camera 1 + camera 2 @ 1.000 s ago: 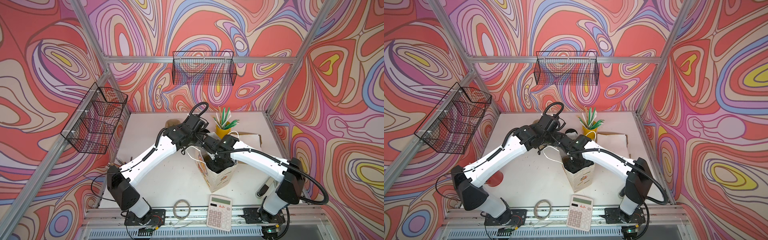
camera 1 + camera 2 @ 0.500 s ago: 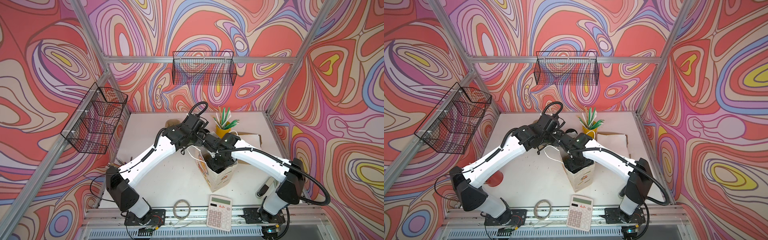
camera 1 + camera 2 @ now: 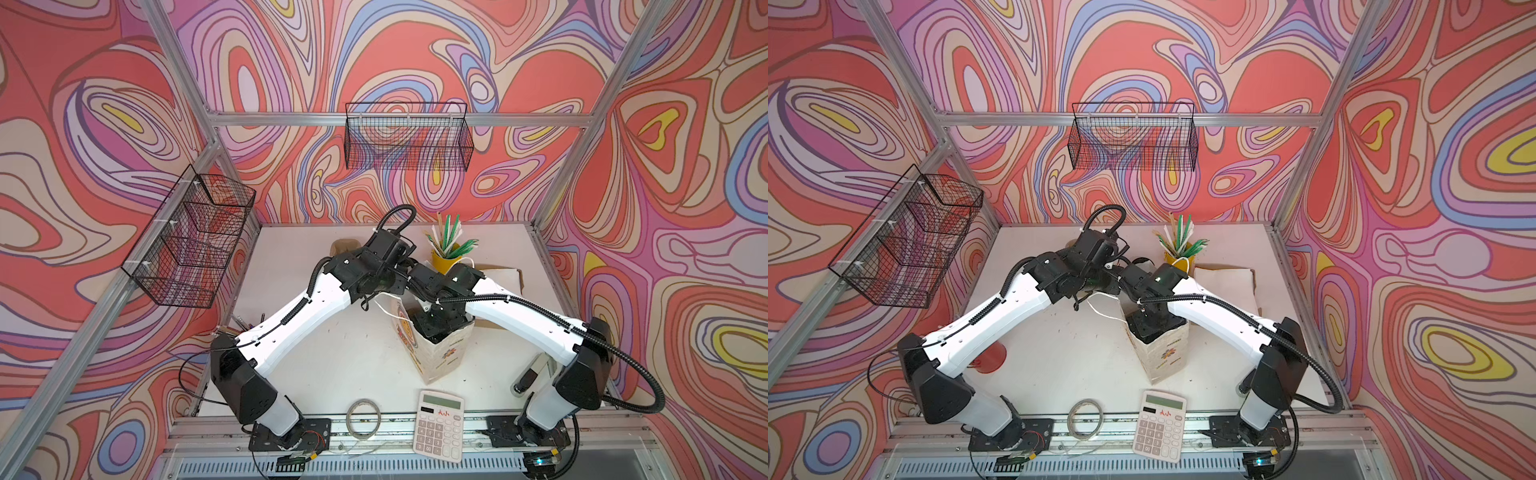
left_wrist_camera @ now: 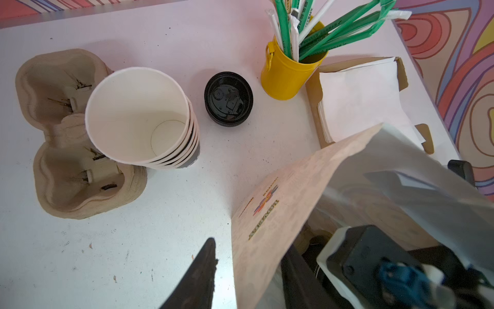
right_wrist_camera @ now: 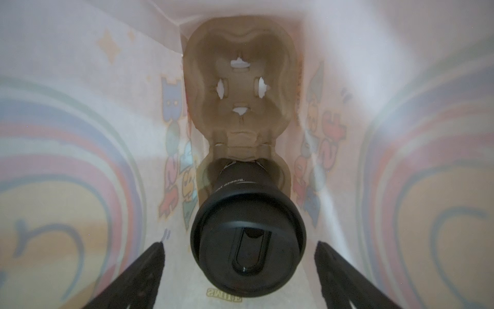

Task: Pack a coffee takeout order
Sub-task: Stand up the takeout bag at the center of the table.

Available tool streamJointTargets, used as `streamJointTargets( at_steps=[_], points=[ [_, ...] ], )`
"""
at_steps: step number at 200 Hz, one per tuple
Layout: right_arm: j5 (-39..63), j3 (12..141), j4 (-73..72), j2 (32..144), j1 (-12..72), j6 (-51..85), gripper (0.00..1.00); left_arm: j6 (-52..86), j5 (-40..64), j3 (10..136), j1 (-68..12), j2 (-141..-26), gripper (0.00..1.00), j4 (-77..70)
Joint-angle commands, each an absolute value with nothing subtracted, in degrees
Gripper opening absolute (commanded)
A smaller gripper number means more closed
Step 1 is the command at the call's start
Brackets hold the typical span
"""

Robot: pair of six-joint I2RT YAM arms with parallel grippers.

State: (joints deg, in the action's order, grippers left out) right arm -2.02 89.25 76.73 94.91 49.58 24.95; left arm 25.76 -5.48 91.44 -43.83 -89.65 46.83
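Inside paper bag (image 5: 80, 133) | cup (image 5: 247, 232), pulp carrier (image 5: 240, 88) | left end effector (image 4: 250, 248), right end effector (image 5: 239, 244): apart

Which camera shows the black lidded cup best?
The right wrist view: the black lidded cup is at its lower middle, seated in the pulp carrier inside the bag. Both top views and the left wrist view show just the bag hiding it.

Bright, even light with soft shadows; inside the paper bag (image 5: 80, 133) a diffuse glow, its near walls blurred.
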Motion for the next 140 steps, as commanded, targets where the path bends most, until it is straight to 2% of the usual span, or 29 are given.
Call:
streamJointTargets(
  at_steps=[1, 43, 106, 130, 140],
  points=[
    [-4.38, 92.28, 73.03, 95.14, 49.39, 23.47, 0.90, 25.30, -2.31, 90.61, -45.43, -88.95, 0.42, 46.51],
    [-3.52, 92.91, 70.48, 97.03, 49.37, 22.88, 0.88, 25.33, -2.54, 90.52, -45.44, -88.71, 0.41, 46.49],
    [-4.08, 89.62, 69.12, 94.22, 49.39, 23.99, 0.88, 25.12, -2.46, 91.55, -45.42, -89.50, 0.38, 46.70],
    [-4.42, 90.26, 69.76, 94.30, 49.36, 23.98, 0.87, 25.00, -2.42, 93.60, -45.44, -90.84, 0.29, 48.26],
    [-3.61, 89.91, 69.73, 94.05, 49.39, 24.13, 0.86, 24.97, -2.66, 94.20, -45.44, -91.10, 0.20, 48.90]
  ],
)
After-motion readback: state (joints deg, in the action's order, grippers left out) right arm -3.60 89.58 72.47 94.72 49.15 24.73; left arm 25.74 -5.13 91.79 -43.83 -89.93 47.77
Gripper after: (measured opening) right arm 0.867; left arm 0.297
